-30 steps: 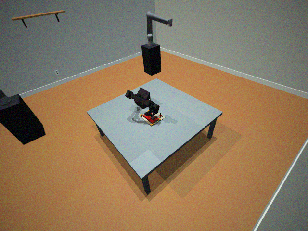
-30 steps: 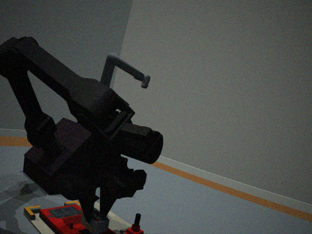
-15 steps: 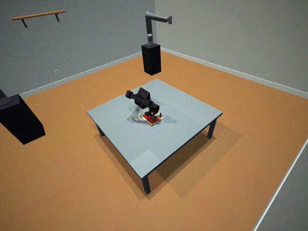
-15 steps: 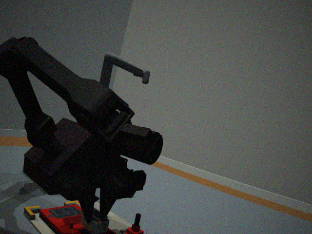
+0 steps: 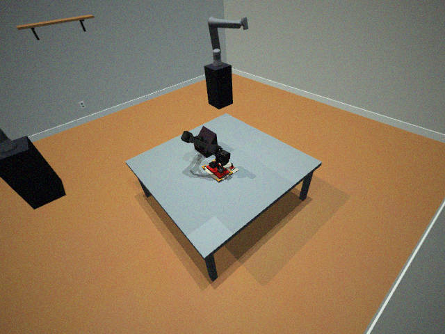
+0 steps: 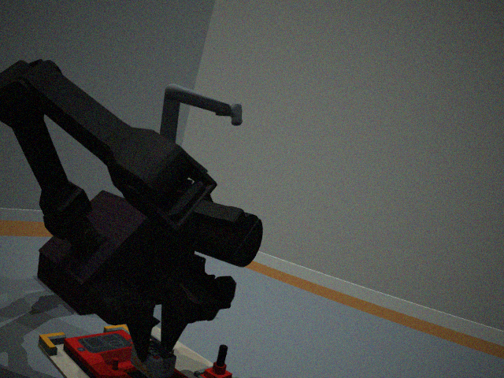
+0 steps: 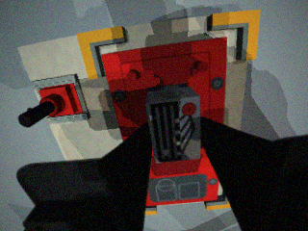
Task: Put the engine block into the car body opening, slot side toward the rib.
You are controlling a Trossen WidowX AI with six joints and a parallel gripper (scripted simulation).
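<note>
The gripper (image 5: 220, 167) (image 6: 153, 357) (image 7: 173, 125) pinches the gray engine block (image 6: 160, 365) (image 7: 174, 126) by its two sides, in the middle of the wrist view, over the red car body (image 5: 217, 170) (image 6: 87, 353) (image 7: 168, 63). I guess the block is light, hard and a bit slippery, so its flat sides are best to hold. The block hides the opening; I can't see the rib, or how deep it sits.

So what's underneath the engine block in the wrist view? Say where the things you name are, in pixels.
Around the grey engine block (image 6: 162, 366) (image 7: 174, 127), the red car body (image 6: 87, 356) (image 7: 166, 60) shows. Directly beneath, the block itself covers everything, so the opening and the block's seating depth can't be seen.
</note>
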